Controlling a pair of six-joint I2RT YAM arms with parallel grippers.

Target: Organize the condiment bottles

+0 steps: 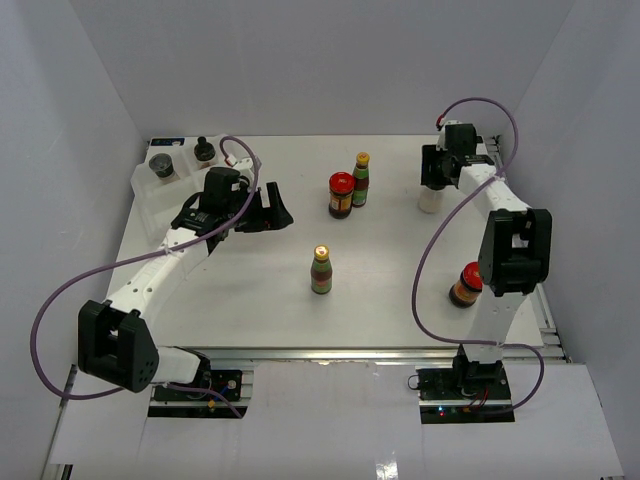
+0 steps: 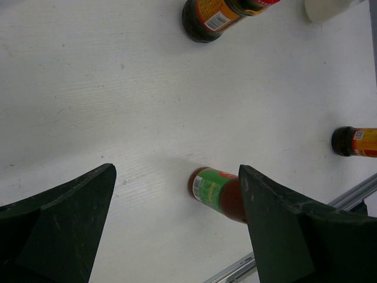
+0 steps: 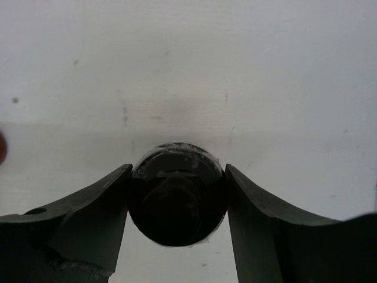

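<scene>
Found table (image 1: 260,290) matt white, finely ribbed under the left wrist camera, with faint scuffs and dark specks under the right. Noted fingers (image 2: 65,218) of left gripper (image 2: 177,168) as dark matt plastic, lightly dusted and scratched; same on right gripper (image 3: 178,171), roughened at one edge. Recorded round cap (image 3: 177,206) of shaker (image 1: 430,200) as glossy black, smooth. Judged slim sauce bottle (image 2: 215,191) glassy and shiny, with a printed paper-like label. Saw red-lidded jar (image 1: 340,196) likewise glossy. Logged tray (image 1: 145,210) as clear plastic, rails (image 1: 330,352) as bare satin metal, cables (image 1: 415,290) as smooth purple sheathing.
</scene>
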